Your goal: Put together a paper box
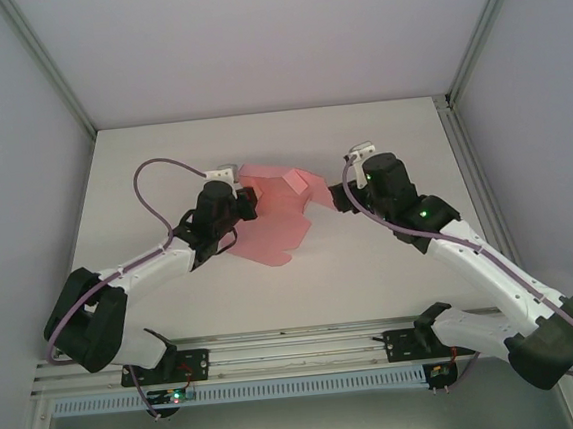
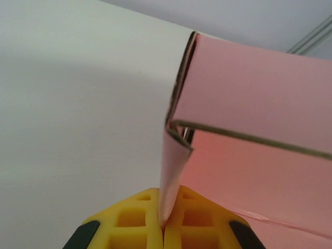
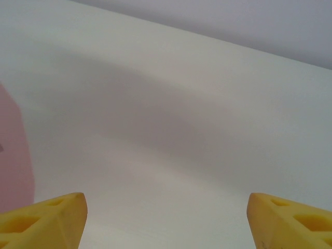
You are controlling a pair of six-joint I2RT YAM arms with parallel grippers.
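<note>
The paper box (image 1: 279, 215) is a pink card sheet, partly folded, lying mid-table between the two arms. My left gripper (image 2: 165, 224) is shut on a thin pink flap (image 2: 174, 171) of it, pinched between the yellow fingers (image 2: 136, 220). Above that flap a folded panel (image 2: 249, 98) stands up with its brown cut edge showing. From above, my left gripper (image 1: 242, 204) sits at the sheet's left side. My right gripper (image 3: 166, 220) is open with only bare table between its yellow fingers (image 3: 49, 218); a strip of pink card (image 3: 13, 155) lies at its left. Overhead, the right gripper (image 1: 343, 195) is just right of the card.
The white table (image 1: 391, 266) is enclosed by grey walls left, right and behind. Aluminium frame posts (image 1: 447, 100) stand at the back corners. A rail (image 1: 298, 349) carrying both arm bases runs along the near edge. A purple cable (image 1: 153, 181) loops beside the left arm.
</note>
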